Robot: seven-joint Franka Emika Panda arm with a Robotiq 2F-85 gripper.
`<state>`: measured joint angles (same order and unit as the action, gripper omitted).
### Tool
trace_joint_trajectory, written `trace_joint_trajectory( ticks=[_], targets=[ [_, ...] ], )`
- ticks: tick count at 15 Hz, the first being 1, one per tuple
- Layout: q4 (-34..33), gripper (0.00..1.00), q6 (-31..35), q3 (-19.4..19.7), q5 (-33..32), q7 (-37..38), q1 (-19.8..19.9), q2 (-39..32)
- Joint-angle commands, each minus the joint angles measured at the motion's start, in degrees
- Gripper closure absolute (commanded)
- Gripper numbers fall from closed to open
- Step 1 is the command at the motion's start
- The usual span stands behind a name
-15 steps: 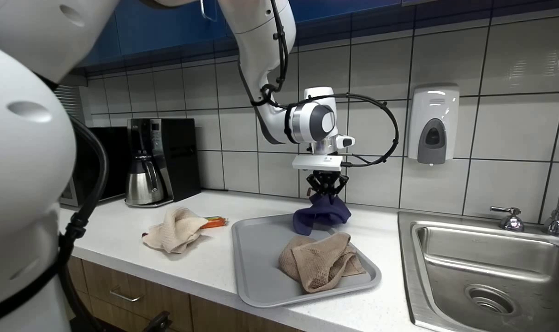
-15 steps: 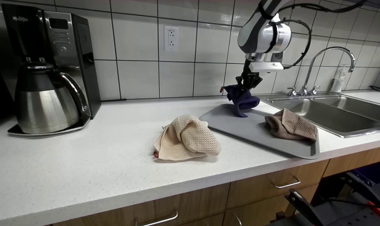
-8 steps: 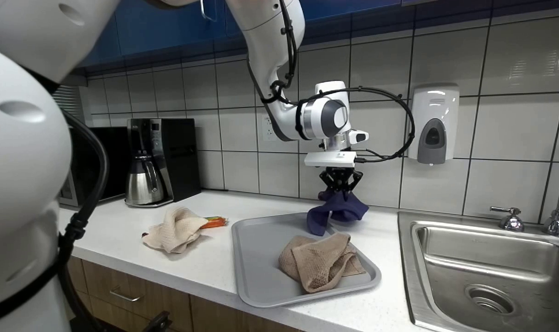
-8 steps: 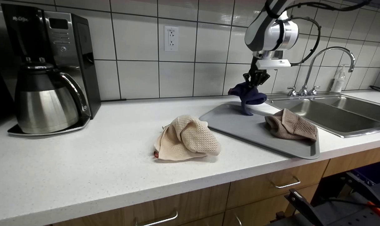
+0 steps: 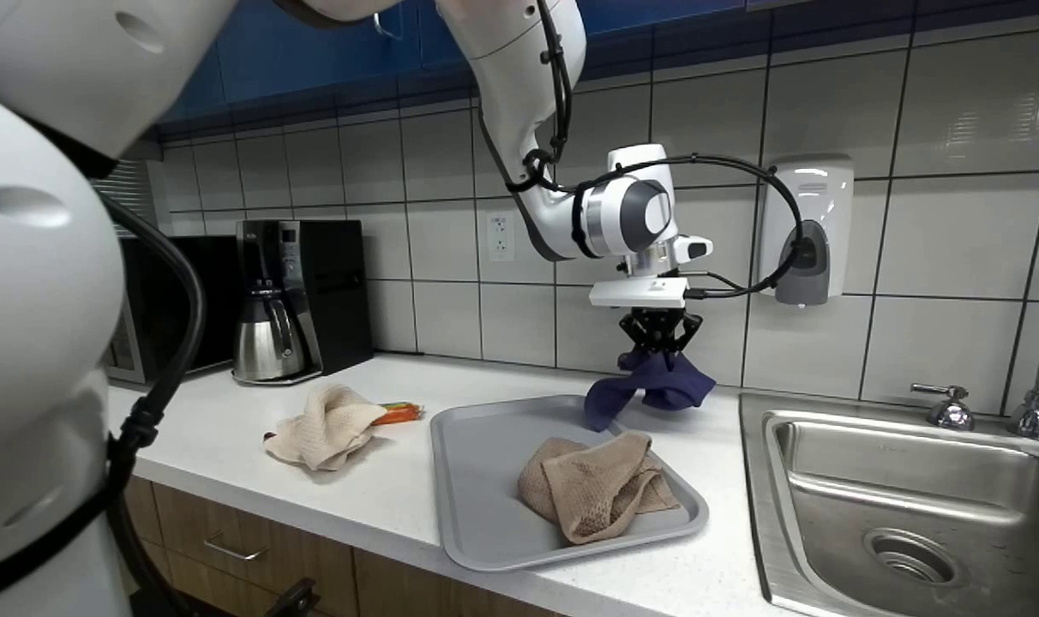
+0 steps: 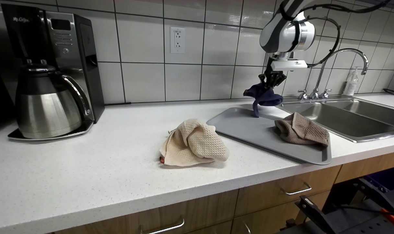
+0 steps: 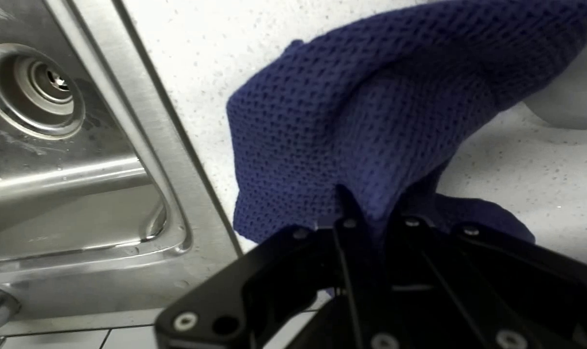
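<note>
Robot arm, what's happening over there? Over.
Jaws shut on purple cloth. It hangs by edge of tray, contact unclear. Possibly in the way: brown cloth on tray.

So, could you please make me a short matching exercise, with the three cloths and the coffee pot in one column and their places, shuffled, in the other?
Things:
1. blue cloth
2. brown cloth
3. cream cloth
4. coffee pot

Places:
A. on the counter, between the coffee maker and the tray
B. held in the gripper
C. standing in the coffee maker
D. lying on the tray

Right pairs: 1-B, 2-D, 3-A, 4-C.
</note>
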<state>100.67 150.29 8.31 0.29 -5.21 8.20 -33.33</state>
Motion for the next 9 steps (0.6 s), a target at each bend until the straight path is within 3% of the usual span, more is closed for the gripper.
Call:
trace_joint_trajectory(
  ticks=[1,9],
  targets=[
    [-3.2,0.97,-0.95,0.51,-0.81,1.95,1.19,-1.91],
    [-5.87,0.97,-1.58,1.89,-0.66,3.69,2.42,-4.41]
  ],
)
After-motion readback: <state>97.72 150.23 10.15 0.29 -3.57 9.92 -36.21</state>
